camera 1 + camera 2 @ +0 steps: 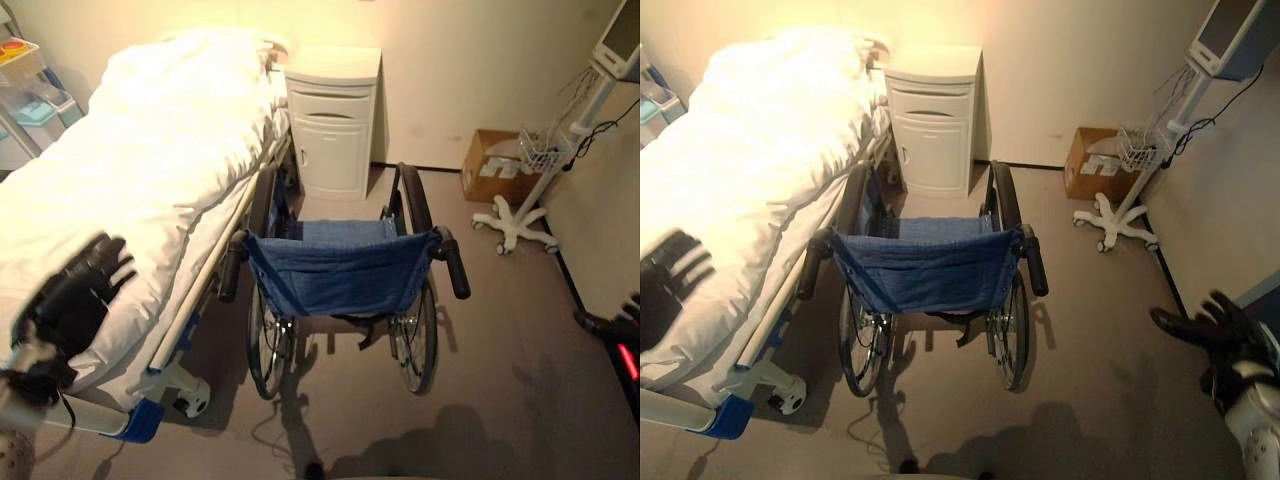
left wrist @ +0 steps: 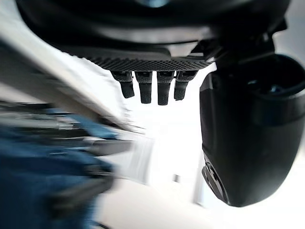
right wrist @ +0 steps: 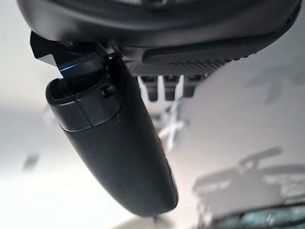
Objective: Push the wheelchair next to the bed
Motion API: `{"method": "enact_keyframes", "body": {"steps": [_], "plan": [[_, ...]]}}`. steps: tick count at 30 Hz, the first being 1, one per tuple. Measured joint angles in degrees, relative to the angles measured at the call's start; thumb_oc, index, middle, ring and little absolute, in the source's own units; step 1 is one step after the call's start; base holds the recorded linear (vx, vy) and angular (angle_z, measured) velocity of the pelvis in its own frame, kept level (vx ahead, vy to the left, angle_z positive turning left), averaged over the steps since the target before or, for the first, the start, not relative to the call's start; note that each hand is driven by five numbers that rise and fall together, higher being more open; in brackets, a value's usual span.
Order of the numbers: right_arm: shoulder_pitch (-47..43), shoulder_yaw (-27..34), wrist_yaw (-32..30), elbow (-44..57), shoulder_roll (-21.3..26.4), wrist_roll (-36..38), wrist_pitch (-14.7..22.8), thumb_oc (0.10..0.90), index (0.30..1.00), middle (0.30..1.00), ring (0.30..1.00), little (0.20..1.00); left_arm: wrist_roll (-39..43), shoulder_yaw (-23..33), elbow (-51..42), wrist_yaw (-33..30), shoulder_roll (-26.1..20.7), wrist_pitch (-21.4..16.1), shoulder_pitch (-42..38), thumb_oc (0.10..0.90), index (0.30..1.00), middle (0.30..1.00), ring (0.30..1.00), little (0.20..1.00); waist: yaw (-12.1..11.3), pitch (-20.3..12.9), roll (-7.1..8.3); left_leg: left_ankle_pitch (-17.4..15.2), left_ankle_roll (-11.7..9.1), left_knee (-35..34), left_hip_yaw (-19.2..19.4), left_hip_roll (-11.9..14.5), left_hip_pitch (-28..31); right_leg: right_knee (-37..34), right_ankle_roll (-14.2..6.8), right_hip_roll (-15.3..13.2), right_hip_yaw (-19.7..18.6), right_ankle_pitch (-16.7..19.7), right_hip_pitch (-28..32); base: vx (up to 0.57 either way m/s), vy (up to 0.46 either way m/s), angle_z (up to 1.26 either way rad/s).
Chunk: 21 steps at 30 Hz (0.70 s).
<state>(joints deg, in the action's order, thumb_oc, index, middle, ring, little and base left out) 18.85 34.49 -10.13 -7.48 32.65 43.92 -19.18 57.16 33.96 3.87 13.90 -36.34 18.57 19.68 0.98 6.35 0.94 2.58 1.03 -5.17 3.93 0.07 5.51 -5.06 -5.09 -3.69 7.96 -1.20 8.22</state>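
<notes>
The wheelchair (image 1: 340, 270) has a blue fabric back and stands close along the side of the bed (image 1: 150, 170), facing the far wall. Its black push handles (image 1: 455, 268) point toward me, and no hand touches them. My left hand (image 1: 75, 295) hovers over the white bedcover at the lower left, well left of the chair, open with its fingers (image 2: 152, 86) straight and holding nothing. My right hand (image 1: 1205, 325) hangs over the floor at the lower right, far from the chair, open and empty.
A white bedside cabinet (image 1: 332, 120) stands against the far wall ahead of the wheelchair. A cardboard box (image 1: 495, 165) and a monitor stand on a wheeled base (image 1: 515, 220) sit at the back right. A cart with bins (image 1: 25, 90) is left of the bed.
</notes>
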Motion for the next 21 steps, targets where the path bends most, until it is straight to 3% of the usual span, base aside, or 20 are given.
{"method": "enact_keyframes", "body": {"steps": [2,3,7,9,13,16,21], "plan": [[0.3,-0.3,-1.2,-9.8,-4.3,2.6,3.8,0.800,0.900,0.900,0.900,0.900,-0.2,-3.3,8.5,0.1,2.5,0.5,0.3,0.800,0.900,0.900,0.900,0.900,0.3,0.0,0.03,0.0,0.0,0.0,0.4,0.0,0.0,0.0,-0.1,0.1,-0.1,0.0,-0.2,-0.03,0.008,-0.09],[-1.1,-1.5,-1.0,-20.5,-5.6,4.3,8.0,0.800,0.900,0.900,0.900,0.900,-0.6,-6.2,14.9,0.5,3.0,0.2,-0.5,0.800,0.900,0.900,0.900,0.900,0.5,-0.2,0.22,0.0,0.0,0.0,0.9,0.2,-0.1,0.0,-0.1,0.0,-0.2,0.0,-0.3,-0.03,-0.011,-0.13],[-2.0,-4.8,-1.1,-38.5,-8.1,8.8,9.8,0.800,0.900,0.900,0.900,0.900,-5.9,-15.2,26.6,0.1,4.6,0.9,-0.4,0.800,0.900,0.900,0.900,0.900,1.0,-0.2,-0.16,-0.1,-0.2,-0.1,1.5,0.3,0.1,-0.1,-0.2,0.1,-1.0,0.1,-0.6,-0.03,-0.010,-0.13],[-3.1,-8.1,-0.1,-45.2,-8.1,8.9,12.4,0.800,0.900,0.900,0.900,0.900,-10.1,-20.3,36.0,0.5,5.1,-2.0,-3.5,0.800,0.900,0.900,0.900,0.900,1.2,-0.4,-0.59,-0.2,-0.3,-0.4,1.5,0.4,0.2,-0.3,-0.4,0.1,-1.0,0.1,-0.5,-0.02,-0.002,-0.08],[-5.3,-12.3,2.9,-51.4,-9.6,10.5,12.9,0.800,0.900,0.900,0.900,0.900,-19.7,-25.3,46.1,0.0,9.3,-3.6,-7.3,0.800,0.900,0.900,0.900,0.900,1.2,-0.9,-1.24,-0.2,-0.3,-0.4,2.3,0.6,0.2,-0.3,-0.4,0.2,-1.2,0.1,-0.7,0.00,0.013,-0.08],[-9.2,-17.3,4.7,-60.6,-11.9,9.4,15.3,0.800,0.900,0.900,0.900,0.900,-21.0,-28.9,57.3,-1.1,15.0,-7.1,-10.1,0.800,0.900,0.900,0.900,0.900,1.1,-1.9,-1.40,-0.2,-0.3,-0.4,2.5,0.6,0.2,-0.3,-0.5,0.2,-1.3,0.2,-0.8,0.02,0.030,0.01],[-12.1,-25.4,4.9,-64.4,-17.4,1.1,15.8,0.800,0.900,0.900,0.900,0.900,-21.6,-34.2,65.0,-2.6,21.6,-7.6,-11.3,0.800,0.900,0.900,0.900,0.900,0.9,-2.4,-1.64,0.0,0.0,0.0,2.4,0.6,0.6,-0.3,0.0,0.2,-1.1,0.4,-0.7,0.00,0.009,0.02]]}}
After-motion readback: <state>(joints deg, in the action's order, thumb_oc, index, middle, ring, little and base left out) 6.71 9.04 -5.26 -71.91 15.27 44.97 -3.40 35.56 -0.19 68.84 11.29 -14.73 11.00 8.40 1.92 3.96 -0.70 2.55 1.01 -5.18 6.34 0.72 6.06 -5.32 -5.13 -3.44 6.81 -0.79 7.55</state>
